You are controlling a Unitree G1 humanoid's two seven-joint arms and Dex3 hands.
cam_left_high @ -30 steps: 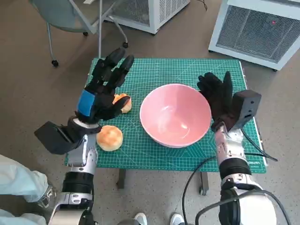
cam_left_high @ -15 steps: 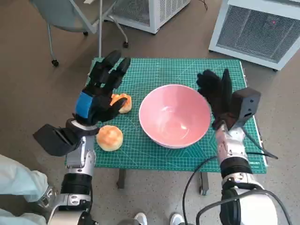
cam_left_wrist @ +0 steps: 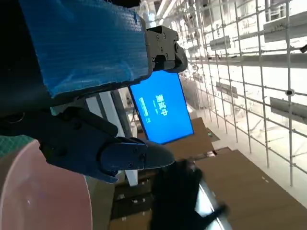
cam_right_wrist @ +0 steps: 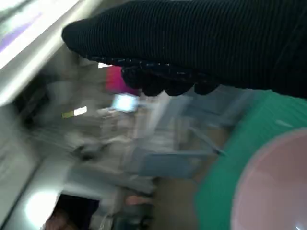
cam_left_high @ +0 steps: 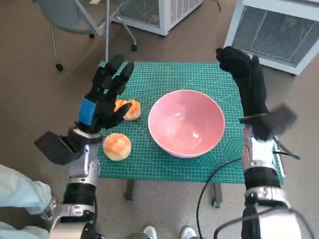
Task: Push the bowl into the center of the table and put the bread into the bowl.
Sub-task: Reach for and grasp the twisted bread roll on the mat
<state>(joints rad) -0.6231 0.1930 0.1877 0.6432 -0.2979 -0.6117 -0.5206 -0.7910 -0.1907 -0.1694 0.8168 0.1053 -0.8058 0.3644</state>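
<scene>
1. Left hand raised over the mat's 9 o'clock side, fingers spread wide, gripping nothing; blue-taped back facing up
2. Right hand lifted high toward 2 o'clock of the bowl, apart from its rim, fingers loosely extended, holding nothing so far as can be told; blurred in the right wrist view
3. Pink bowl sitting near the middle of the green mat, slightly toward 3 o'clock; push step judged done or almost done
4. Two bread pieces at 9 o'clock of the bowl: bread roll nearer the front edge, untouched; second bread partly hidden beneath the left hand's fingers
5. Step in hand judged: moving on to the bread pick-up
6. Next move calls for: lowering the left hand onto one bread, closing round it gently, carrying toward 3 o'clock and releasing over the bowl
</scene>
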